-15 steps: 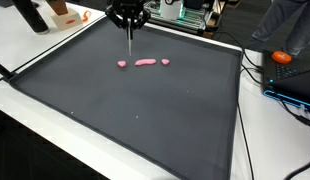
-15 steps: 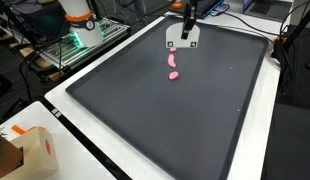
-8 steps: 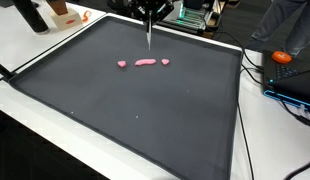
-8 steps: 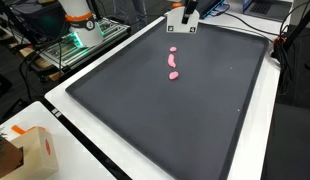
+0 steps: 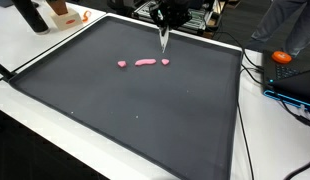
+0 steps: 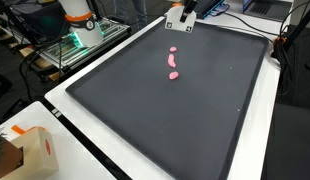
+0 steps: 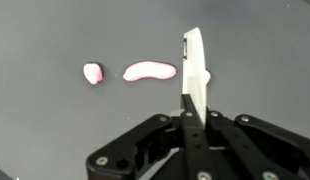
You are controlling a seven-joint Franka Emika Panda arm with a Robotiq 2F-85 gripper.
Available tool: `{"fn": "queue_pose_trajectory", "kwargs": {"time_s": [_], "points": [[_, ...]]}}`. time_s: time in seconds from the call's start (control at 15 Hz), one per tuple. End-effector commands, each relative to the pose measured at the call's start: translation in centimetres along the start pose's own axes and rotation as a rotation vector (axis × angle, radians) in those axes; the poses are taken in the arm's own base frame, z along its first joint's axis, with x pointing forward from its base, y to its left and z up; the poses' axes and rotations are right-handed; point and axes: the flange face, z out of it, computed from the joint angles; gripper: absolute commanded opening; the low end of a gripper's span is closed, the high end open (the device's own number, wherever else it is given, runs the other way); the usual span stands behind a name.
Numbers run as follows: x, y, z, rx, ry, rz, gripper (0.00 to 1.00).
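Observation:
My gripper (image 5: pixel 163 22) hangs over the far edge of the black mat (image 5: pixel 135 120), shut on a flat white blade (image 5: pixel 164 40) that points down. Seen side-on, the blade (image 6: pixel 180 25) shows as a wide white plate below the gripper (image 6: pixel 184 10). Three pink pieces lie in a row on the mat: a small one (image 5: pixel 122 64), a long one (image 5: pixel 145 62) and another small one (image 5: pixel 165 61). The wrist view has the blade (image 7: pixel 194 70) rising from the gripper (image 7: pixel 192 120), with a small piece (image 7: pixel 92 73) and the long piece (image 7: pixel 150 71) beyond it. The third piece is mostly hidden behind the blade.
The mat (image 6: pixel 185 120) covers most of a white table. A cardboard box (image 6: pixel 30 150) stands near one corner. An orange object (image 5: pixel 283 57) and cables lie beside the mat's edge, and equipment with green lights (image 6: pixel 80 40) stands off the mat.
The gripper has carried the blade sideways along the far side of the mat, from above the first small piece to above the last one. The pink pieces have not moved.

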Motion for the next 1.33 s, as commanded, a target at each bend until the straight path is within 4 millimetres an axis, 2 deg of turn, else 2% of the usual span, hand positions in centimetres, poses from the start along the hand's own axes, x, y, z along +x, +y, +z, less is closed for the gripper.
{"fn": "queue_pose_trajectory", "kwargs": {"time_s": [0.0, 0.6, 1.27], "points": [[2.0, -1.7, 1.8, -0.060, -0.076, 0.009, 0.01], [4.8, -4.5, 5.1, -0.097, -0.160, 0.005, 0.01], [5.9, -5.4, 7.2, -0.087, -0.221, 0.002, 0.01]]}}
